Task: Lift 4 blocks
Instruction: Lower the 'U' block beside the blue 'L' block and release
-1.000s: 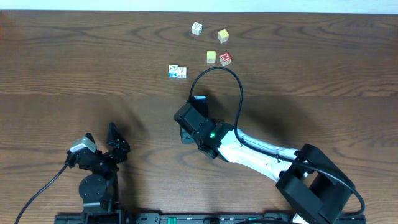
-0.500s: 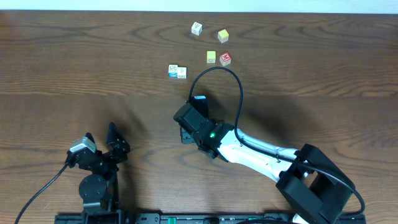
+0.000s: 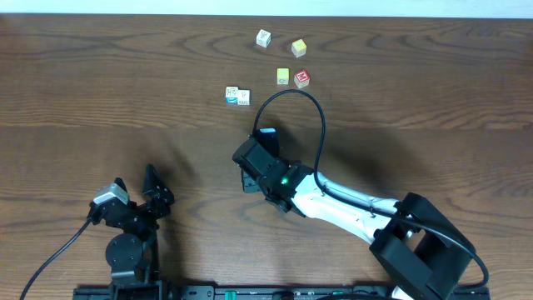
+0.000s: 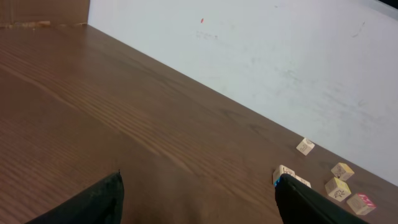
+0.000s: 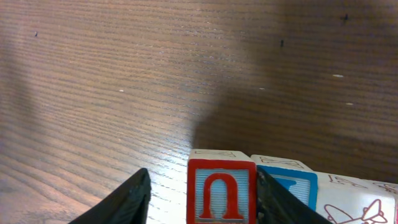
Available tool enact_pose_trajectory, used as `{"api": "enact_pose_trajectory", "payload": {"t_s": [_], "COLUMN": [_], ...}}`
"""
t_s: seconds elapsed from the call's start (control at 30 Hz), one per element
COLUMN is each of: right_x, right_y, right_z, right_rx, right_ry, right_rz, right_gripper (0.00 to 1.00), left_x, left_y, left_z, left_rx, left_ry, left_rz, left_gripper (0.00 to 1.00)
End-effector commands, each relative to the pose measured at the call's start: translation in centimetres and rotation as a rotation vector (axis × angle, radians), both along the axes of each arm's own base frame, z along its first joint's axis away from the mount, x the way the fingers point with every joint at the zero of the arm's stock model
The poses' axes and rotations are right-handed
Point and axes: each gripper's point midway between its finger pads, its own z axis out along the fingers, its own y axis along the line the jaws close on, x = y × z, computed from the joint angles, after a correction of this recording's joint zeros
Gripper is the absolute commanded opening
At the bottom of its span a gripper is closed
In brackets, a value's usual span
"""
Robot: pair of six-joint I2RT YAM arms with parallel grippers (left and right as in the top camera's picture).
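The red U block [image 5: 221,190] stood between the fingers of the right gripper [image 5: 200,186], near the middle of the table [image 3: 100,100] and hidden under the wrist in the overhead view. A blue-faced block [image 5: 292,180] touched its side, and a white-faced block [image 5: 354,202] with a red drawing followed in the same row. The jaws stood apart and were not clamped. There was a clear gap at the finger on the view's left [image 5: 124,199], while the other finger [image 5: 273,202] sat close against the seam between red and blue. More cubes lay well apart toward the far edge, among them a red cube [image 3: 302,78] just beside a yellow cube [image 3: 283,76]. The left gripper [image 4: 202,205] hung spread wide and empty near its base. Judgement: the stance alone did not show whether a grasp or a release was in hand. Either way the seam-side finger had little room. The wrist wanted shifting to centre the red U block, then a straight vertical move, lest the blue neighbour be dragged or tipped.
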Motion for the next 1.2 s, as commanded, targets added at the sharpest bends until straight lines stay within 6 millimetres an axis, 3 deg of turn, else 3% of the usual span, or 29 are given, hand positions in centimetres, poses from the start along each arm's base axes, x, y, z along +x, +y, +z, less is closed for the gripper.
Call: {"api": "enact_pose_trajectory", "payload": {"t_s": [0.0,0.03,0.13,0.23,0.33,0.43,0.53,0.6,0.83,1.17], "right_x": [0.4,0.4,0.4,0.4,0.4,0.4,0.4,0.4,0.4,0.9], "right_y": [-0.3,-0.3,-0.3,-0.3,-0.3,-0.3,-0.3,-0.3,-0.2,1.4], "right_z": [-0.2,-0.2,-0.2,-0.2,-0.2,-0.2,-0.2,-0.2,-0.2,0.8], "right_rx": [-0.017,-0.017,-0.017,-0.015,-0.015,-0.016,-0.016,-0.016,-0.018,-0.02], "right_ry": [-0.013,-0.013,-0.014,-0.014,-0.014,-0.014,-0.014,-0.014,-0.016,-0.088], "right_rz": [-0.004,-0.004,-0.004,-0.004,-0.004,-0.004,-0.004,-0.004,0.001,0.154], "right_gripper": [0.5,0.42,0.33,0.44,0.47,0.31,0.45,0.46,0.45,0.32], "left_x": [-0.1,-0.1,-0.1,-0.1,-0.1,-0.1,-0.1,-0.1,-0.1,-0.1], "left_y": [0.1,0.1,0.1,0.1,0.1,0.1,0.1,0.1,0.1,0.1], "left_z": [-1.8,-1.8,-1.8,-1.8,-1.8,-1.8,-1.8,-1.8,-1.8,-1.8], "left_rx": [0.004,0.004,0.004,0.004,0.004,0.004,0.004,0.004,0.004,0.004], "left_ry": [0.054,0.054,0.054,0.054,0.053,0.054,0.054,0.054,0.054,0.054], "left_rz": [0.005,0.005,0.005,0.005,0.005,0.005,0.005,0.005,0.005,0.005], "left_gripper": [0.79,0.79,0.79,0.78,0.79,0.79,0.79,0.79,0.79,0.79]}}
